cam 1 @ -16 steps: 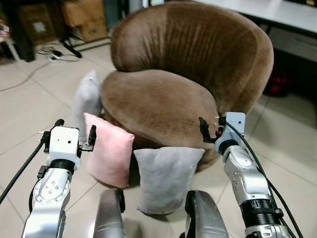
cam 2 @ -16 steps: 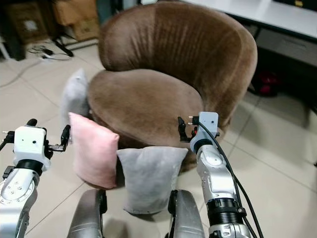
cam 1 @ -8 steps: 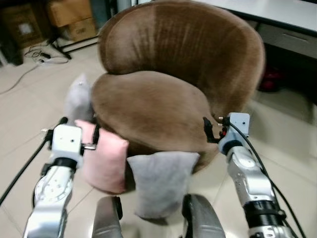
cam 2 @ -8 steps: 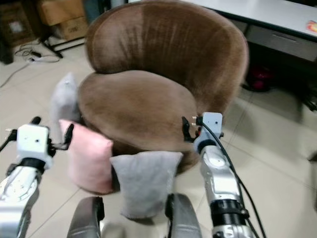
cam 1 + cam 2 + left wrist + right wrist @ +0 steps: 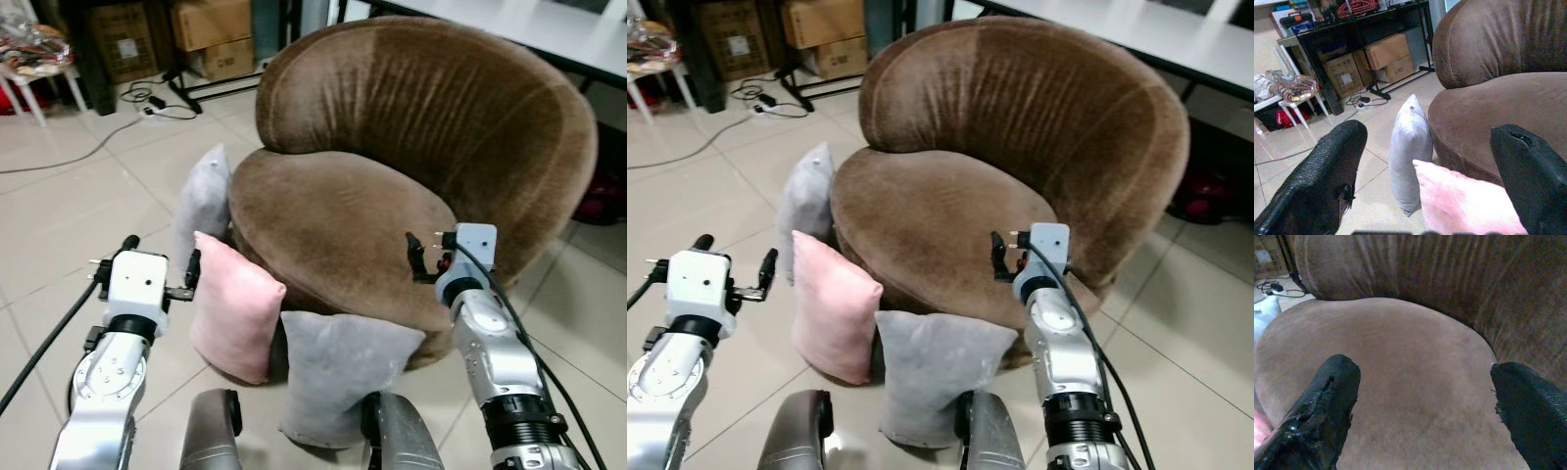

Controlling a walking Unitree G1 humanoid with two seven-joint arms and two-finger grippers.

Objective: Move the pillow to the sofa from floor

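A pink pillow [image 5: 235, 318] stands on the tiled floor, leaning against the front of a round brown sofa chair [image 5: 333, 211]. A grey pillow [image 5: 343, 367] leans beside it, and a second grey pillow [image 5: 203, 201] stands upright at the sofa's left side. My left gripper [image 5: 160, 257] is open in the air just left of the pink pillow [image 5: 1464, 205], holding nothing. Over the sofa seat's front right edge [image 5: 1410, 357], my right gripper [image 5: 431, 257] is also open and holds nothing.
Cardboard boxes [image 5: 211, 24] and a dark shelf stand at the back left, with cables [image 5: 157, 98] on the floor before them. A white table [image 5: 549, 24] runs behind the sofa. My knees [image 5: 211, 431] are close to the front grey pillow. Open tiles lie to the left.
The whole picture has shifted right as the camera moved. Both grippers stay raised and open, and the pillows lie where they were.
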